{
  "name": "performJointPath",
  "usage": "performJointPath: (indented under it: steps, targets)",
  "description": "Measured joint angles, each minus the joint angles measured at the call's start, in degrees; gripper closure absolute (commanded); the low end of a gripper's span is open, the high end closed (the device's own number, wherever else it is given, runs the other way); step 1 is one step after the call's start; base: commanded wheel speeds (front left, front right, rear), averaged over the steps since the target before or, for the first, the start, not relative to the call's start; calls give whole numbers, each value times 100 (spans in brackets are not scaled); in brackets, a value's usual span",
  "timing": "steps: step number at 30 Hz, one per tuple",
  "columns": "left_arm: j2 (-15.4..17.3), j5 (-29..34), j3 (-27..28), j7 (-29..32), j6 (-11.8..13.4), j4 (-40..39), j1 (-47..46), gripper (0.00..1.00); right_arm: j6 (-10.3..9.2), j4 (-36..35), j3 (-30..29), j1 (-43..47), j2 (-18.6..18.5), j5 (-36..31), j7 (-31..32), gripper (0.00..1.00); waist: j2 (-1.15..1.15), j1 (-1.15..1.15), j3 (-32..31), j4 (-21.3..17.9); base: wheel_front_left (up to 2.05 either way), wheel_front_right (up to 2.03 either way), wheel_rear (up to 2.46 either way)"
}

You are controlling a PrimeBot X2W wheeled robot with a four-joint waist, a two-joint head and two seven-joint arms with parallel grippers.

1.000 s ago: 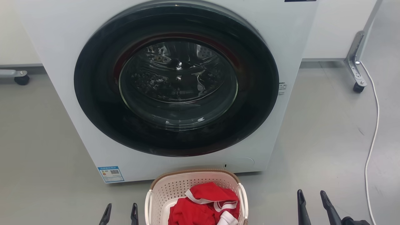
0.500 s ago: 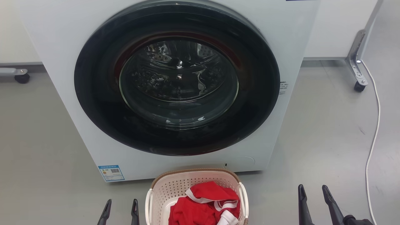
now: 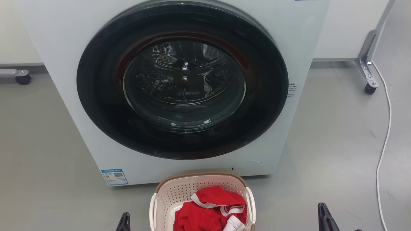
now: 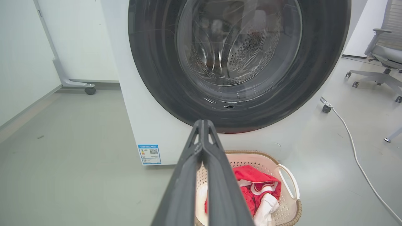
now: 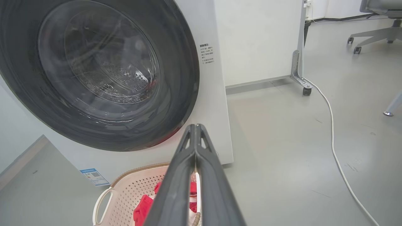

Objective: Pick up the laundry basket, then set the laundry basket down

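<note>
Left fingers (image 4: pixel 188 175) and right fingers (image 5: pixel 176 182) closed, empty

Each pair is pressed flat together, tips meeting, gripping nothing. The basket (image 3: pixel 179 192) stands on the floor (image 3: pixel 48 144) just in front of the washer (image 3: pixel 64 48), below its round glass door (image 3: pixel 183 80), with red and white clothes (image 3: pixel 208 211) heaped inside. Also in front of the washer, the left fingers and the right fingers flank the basket, apart from its handles. To the washer's right a white cable (image 5: pixel 331 125) trails over the floor past a castor (image 3: pixel 369 89).
</note>
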Motion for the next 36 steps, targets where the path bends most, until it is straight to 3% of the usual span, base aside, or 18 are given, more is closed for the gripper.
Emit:
performJointPath:
  steps: [36]
  targets:
    - [-113,-2875,654,792,-472,414,-478,100,503,448,-778,-494,92,2718,779,100,0,0,93,0,0,0,0]
